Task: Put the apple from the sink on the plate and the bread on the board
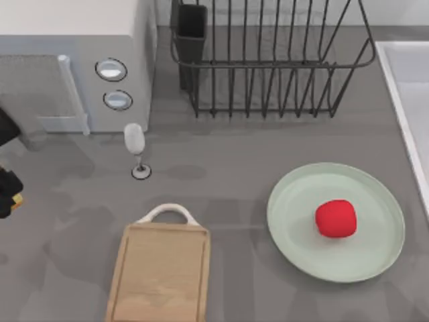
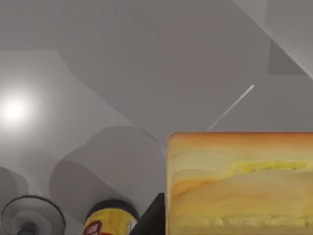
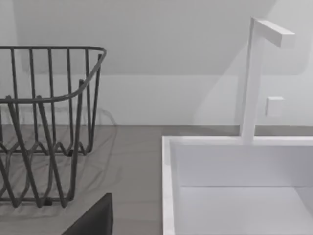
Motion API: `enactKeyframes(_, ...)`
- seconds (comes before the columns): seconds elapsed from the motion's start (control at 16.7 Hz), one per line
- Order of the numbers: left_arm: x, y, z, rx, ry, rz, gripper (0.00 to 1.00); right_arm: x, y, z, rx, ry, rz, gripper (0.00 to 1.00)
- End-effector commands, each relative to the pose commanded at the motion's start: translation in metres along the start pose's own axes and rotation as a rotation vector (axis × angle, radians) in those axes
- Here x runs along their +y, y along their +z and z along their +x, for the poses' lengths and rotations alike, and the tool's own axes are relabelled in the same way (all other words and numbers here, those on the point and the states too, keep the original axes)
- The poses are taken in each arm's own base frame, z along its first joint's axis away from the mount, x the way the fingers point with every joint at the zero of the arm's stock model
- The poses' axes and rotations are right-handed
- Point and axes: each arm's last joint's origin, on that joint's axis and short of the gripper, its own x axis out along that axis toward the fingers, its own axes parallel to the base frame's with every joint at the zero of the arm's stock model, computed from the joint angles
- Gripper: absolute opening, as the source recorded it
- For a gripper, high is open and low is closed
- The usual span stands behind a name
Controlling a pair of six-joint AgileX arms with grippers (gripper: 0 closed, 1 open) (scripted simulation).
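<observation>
The left gripper (image 1: pixel 7 191) sits at the table's far left edge; whether it clamps the bread (image 2: pixel 239 183) close before it, I cannot tell. The apple (image 1: pixel 336 218) lies on the plate (image 1: pixel 295 235); the board (image 1: pixel 161 275) is bare.

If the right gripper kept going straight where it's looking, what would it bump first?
Probably the sink: its near rim and basin lie straight ahead in the right wrist view, with the tap behind. The rack sits off to the side. Depth is hard to judge.
</observation>
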Motion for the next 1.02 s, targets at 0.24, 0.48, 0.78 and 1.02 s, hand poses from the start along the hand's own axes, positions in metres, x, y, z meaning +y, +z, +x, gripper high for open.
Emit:
enactKeyframes(0.24, 0.000, 0.002, 0.002, 0.004, -0.004, -0.021, 0.00, 0.000, 0.000, 0.000, 0.000, 0.000, 0.000, 1.00)
enactKeyframes(0.48, -0.007, 0.015, 0.005, 0.017, -0.013, -0.156, 0.00, 0.000, 0.000, 0.000, 0.000, 0.000, 0.000, 1.00)
enactKeyframes(0.78, -0.024, 0.044, 0.013, 0.053, -0.021, -0.507, 0.00, 0.000, 0.000, 0.000, 0.000, 0.000, 0.000, 1.00)
enactKeyframes(1.02, -0.047, 0.070, 0.021, 0.083, -0.006, -0.908, 0.00, 0.000, 0.000, 0.000, 0.000, 0.000, 0.000, 1.00)
